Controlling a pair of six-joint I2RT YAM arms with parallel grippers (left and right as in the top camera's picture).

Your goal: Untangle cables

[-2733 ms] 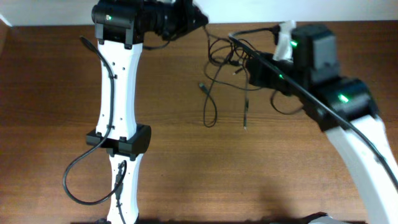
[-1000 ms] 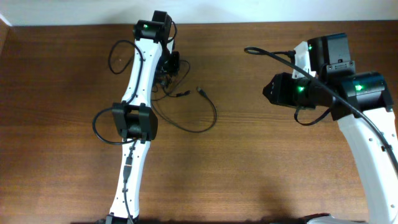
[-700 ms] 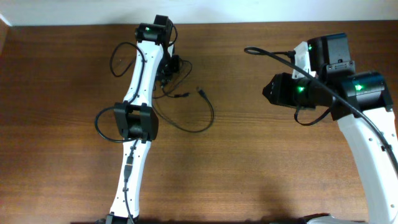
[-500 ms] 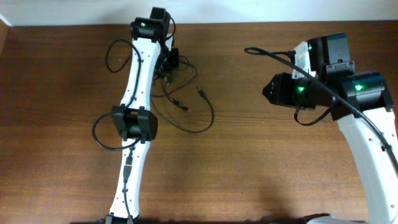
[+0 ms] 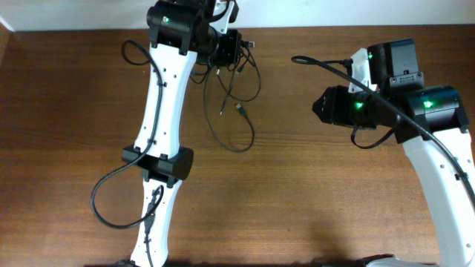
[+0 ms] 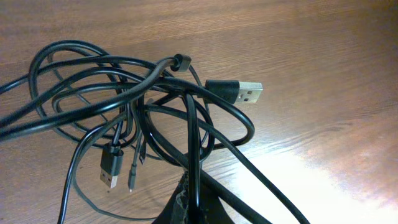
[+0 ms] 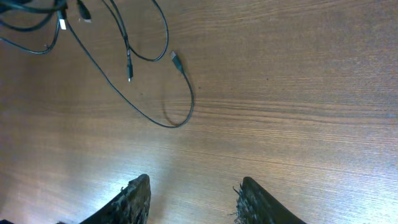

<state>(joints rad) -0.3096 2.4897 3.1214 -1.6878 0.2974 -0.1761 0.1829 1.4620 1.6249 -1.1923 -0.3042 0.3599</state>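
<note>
The cables [image 6: 124, 106] are a knot of thin black cords with a silvery flat plug [image 6: 241, 92] and two small plugs hanging below. My left gripper [image 6: 189, 202] is shut on one black cord of that knot and holds it above the wood. From above, the left gripper [image 5: 231, 49] is at the table's far edge. The cables [image 5: 236, 89] hang from it, and one loop [image 5: 239, 144] trails onto the table. My right gripper [image 7: 194, 199] stands open over bare wood with nothing between its fingers. In its view the cables [image 7: 149, 81] lie far off at top left.
The brown wooden table [image 5: 67, 148] fills the overhead view, with a white wall strip along the far edge. The left arm's elbow [image 5: 157, 163] and its own thick cable hang over the left middle. The right arm [image 5: 415, 119] stays on the right side.
My left gripper has carried the cable knot down and then partly back up, dragging the loop along. The right arm has moved down and across and opened its gripper.
</note>
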